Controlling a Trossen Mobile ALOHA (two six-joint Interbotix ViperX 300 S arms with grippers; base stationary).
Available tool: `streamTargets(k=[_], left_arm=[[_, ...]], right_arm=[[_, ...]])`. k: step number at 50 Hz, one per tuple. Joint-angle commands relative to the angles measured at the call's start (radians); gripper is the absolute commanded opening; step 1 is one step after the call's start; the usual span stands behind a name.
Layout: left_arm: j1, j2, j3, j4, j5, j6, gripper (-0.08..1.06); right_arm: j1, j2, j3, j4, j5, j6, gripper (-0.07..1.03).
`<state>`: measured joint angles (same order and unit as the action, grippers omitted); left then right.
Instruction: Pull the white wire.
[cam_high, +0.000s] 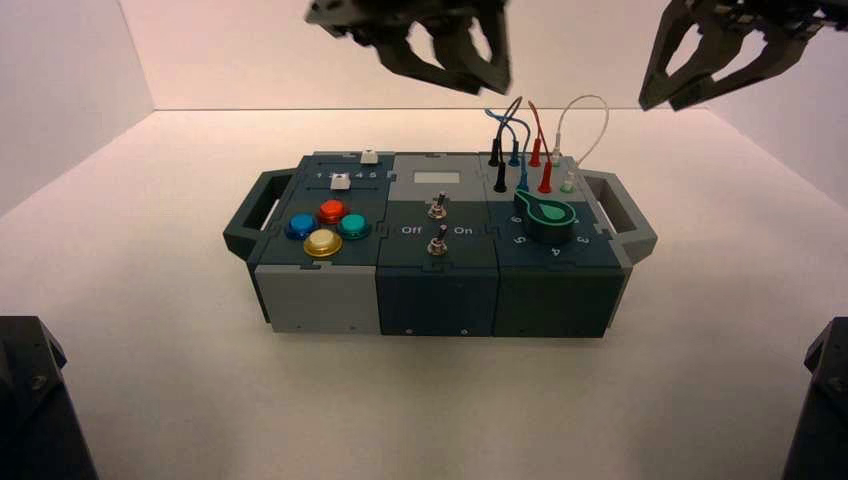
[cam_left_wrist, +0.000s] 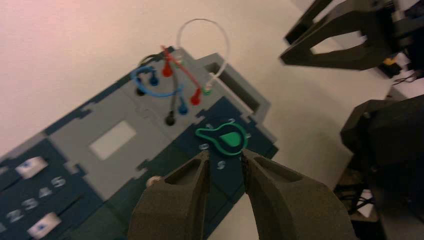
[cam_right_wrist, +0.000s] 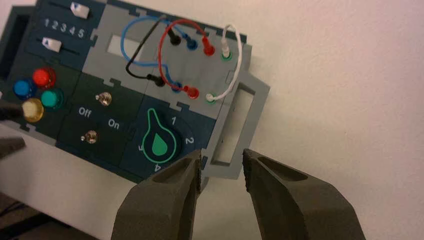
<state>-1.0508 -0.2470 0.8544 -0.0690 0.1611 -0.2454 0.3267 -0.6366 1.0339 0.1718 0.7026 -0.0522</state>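
High view: the box (cam_high: 437, 300) sits on the counter (cam_high: 400, 400), with the white wire (cam_high: 596, 98) at its far right corner. That wire rises in a tall, thin loop, both ends on the box, just beside the right handle (cam_high: 620, 215). Neither hand touches it.

The right hand (cam_high: 662, 104) hangs in the air toward the right side of the box, apart from the wire; the right wrist view shows its fingers apart, with a gap between them and nothing held. The left hand (cam_high: 488, 82) hovers above the far middle part of the box, its fingers likewise apart and holding nothing, as the left wrist view shows.

From the right wrist view, I can see the white wire's two pale plugs (cam_right_wrist: 226, 51) standing in green-rimmed sockets (cam_right_wrist: 210, 99). Next to it on the same grey panel runs a red wire (cam_right_wrist: 160, 55), then blue (cam_right_wrist: 122, 45) and black (cam_right_wrist: 136, 56) ones crossing each other. The big dark knob (cam_right_wrist: 159, 145) with its green outline sits nearer the front, on the right. Two metal switches (cam_right_wrist: 104, 98) stand mid-box by the words "Off" and "On", and on the left are four round buttons (cam_right_wrist: 44, 77), red, blue, green and yellow, with two white sliders (cam_right_wrist: 51, 44) behind them.
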Motion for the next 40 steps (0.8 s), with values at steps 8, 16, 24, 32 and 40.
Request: streamTargets(k=[8,16,24,32,40], left_arm=[[-0.028,0.012,-0.014,0.0,-0.031,-0.014,0.36],[-0.031,0.002,0.0,0.0,-0.038,-0.015,0.36],[-0.031,-0.015,0.018,0.0,-0.044,-0.015,0.36],[-0.031,-0.041,0.032,0.0,-0.044,-0.017,0.36],[-0.031,-0.057,0.043,0.0,-0.044,-0.017,0.36]], right_arm=[[0.006,0.087,-0.055,0.008,-0.005,-0.011,0.45],[0.025,0.147,-0.08,0.02,-0.005,-0.012,0.46],[0.061,0.192,-0.104,0.034,-0.005,-0.011,0.46],[0.063,0.253,-0.129,0.037,-0.014,-0.012,0.46],[0.063,0.304,-0.138,0.038,-0.025,-0.012,0.46]])
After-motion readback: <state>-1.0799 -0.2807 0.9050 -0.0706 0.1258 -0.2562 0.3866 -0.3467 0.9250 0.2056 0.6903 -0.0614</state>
